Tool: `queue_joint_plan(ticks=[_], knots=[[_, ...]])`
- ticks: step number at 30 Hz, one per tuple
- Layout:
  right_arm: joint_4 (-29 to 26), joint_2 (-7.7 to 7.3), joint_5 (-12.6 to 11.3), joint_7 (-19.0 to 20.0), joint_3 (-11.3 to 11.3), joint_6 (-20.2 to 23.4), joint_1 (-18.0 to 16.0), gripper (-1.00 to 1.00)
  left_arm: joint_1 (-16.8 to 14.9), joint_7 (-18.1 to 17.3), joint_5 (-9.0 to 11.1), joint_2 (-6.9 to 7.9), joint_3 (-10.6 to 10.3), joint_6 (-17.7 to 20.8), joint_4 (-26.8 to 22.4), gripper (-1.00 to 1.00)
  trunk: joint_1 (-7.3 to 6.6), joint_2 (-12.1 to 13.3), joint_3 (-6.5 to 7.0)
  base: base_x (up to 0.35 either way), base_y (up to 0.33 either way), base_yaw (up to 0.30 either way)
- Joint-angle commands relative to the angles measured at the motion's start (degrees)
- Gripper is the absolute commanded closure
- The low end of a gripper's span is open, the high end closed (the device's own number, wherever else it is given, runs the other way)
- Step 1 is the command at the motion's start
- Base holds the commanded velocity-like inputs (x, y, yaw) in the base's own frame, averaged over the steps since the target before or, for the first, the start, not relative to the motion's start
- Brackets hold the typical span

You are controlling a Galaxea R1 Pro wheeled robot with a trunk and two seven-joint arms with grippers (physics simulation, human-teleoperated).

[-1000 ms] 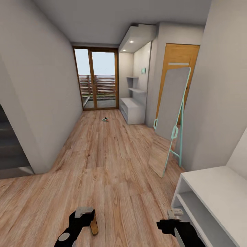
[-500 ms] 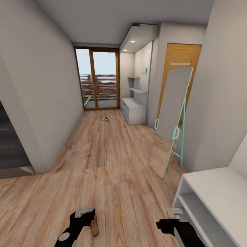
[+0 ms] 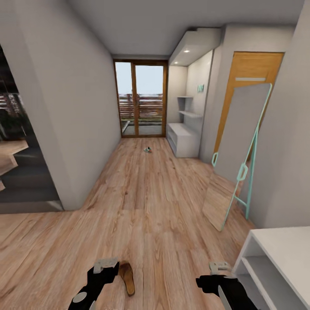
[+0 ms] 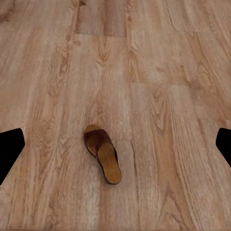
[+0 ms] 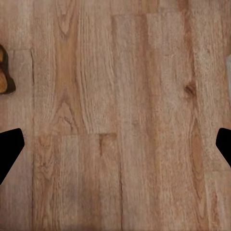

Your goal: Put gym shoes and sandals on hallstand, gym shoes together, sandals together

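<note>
A flat brown leather sandal (image 3: 127,277), tan footbed up, lies on the wood-grain plank corridor floor (image 3: 146,206) at lower centre of the head view, just beside the left end effector (image 3: 105,266). The right end effector (image 3: 219,268) hangs at lower right; both are released and empty. A gym shoe (image 3: 147,150) lies small, mid-frame, near the light-grey slab-shelved hallstand (image 3: 185,140). Open planks run between.
</note>
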Motion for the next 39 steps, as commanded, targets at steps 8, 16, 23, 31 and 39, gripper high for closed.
queue_joint_plan(ticks=[8,16,23,31,39], knots=[[-0.1,-0.01,-0.02,0.13,-0.02,0.29,-0.01,-1.0,-0.04,-0.03,0.62,-0.02,-0.01,-0.15,0.06,-1.0,0.0,-0.03,-0.06,0.056,-0.044,0.286],[-0.1,-0.04,-0.02,0.13,-0.02,0.29,-0.01,-1.0,-0.04,-0.03,0.63,-0.09,-0.11,-0.1,0.07,-1.0,0.0,-0.03,-0.06,0.198,-0.182,0.288],[-0.1,-0.02,-0.02,0.13,-0.02,0.29,-0.01,-1.0,-0.04,-0.05,0.63,-0.11,-0.13,-0.13,0.07,-1.0,0.0,-0.03,-0.06,0.236,-0.222,0.288],[-0.1,-0.03,-0.02,0.13,-0.02,0.29,-0.01,-1.0,-0.04,-0.06,0.63,-0.11,-0.13,-0.14,0.07,-1.0,0.0,-0.03,-0.06,0.24,-0.227,0.288],[-0.1,-0.09,-0.02,0.13,-0.02,0.29,-0.01,-1.0,-0.04,-0.03,0.63,-0.11,-0.13,-0.12,0.07,-1.0,0.0,-0.03,-0.06,0.212,-0.198,0.287]])
